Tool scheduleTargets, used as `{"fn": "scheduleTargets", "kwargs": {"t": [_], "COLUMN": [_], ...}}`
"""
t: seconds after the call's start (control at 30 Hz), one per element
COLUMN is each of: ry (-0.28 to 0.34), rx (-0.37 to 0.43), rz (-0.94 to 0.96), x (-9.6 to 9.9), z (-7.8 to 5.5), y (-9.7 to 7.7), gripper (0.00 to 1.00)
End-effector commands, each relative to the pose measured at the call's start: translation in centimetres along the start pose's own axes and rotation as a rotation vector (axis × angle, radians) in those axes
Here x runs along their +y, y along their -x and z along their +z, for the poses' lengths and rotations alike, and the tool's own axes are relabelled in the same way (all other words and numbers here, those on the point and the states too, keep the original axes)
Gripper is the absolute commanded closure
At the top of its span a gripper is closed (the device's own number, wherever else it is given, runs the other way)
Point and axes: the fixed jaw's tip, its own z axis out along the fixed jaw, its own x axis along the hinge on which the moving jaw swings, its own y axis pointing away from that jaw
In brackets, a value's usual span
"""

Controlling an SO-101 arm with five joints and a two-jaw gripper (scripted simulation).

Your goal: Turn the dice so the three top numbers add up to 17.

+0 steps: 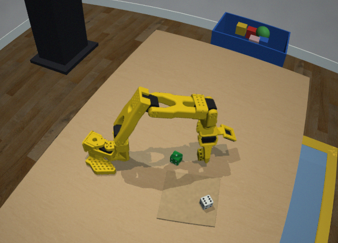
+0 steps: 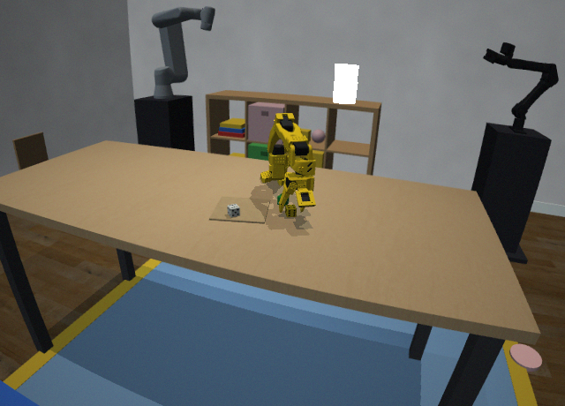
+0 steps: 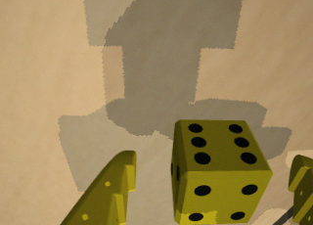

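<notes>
The white die [image 1: 206, 202] [image 2: 233, 210] lies on the tan mat [image 1: 180, 205] [image 2: 251, 210] with six on top. The green die [image 1: 176, 157] [image 2: 278, 199] lies on the table beside the mat, with what looks like one on top. The yellow die [image 1: 200, 154] [image 2: 290, 210] [image 3: 227, 173] stands on the table off the mat. The wrist view shows its six face and its four face; the four appears to be on top. My gripper [image 1: 206, 160] [image 3: 213, 158] points down, open, with one finger on each side of the yellow die and gaps to it.
The arm's base [image 1: 120, 150] stands on the table beyond the green die. A blue bin [image 1: 248, 50] with toys is past the table's far edge. A shelf [image 2: 353, 147] and two other robot arms on stands are in the background.
</notes>
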Motion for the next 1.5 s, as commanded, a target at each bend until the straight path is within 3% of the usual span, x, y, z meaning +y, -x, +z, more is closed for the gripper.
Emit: {"fn": "scheduleTargets", "kwargs": {"t": [0.0,1.47], "ry": [0.004,0.001], "rx": [-0.031,-0.031], "rz": [-0.002,-0.002], "x": [0.3,-0.8], "z": [-0.5,-0.5], "y": [0.3,0.4], "gripper": [0.69,0.87]}}
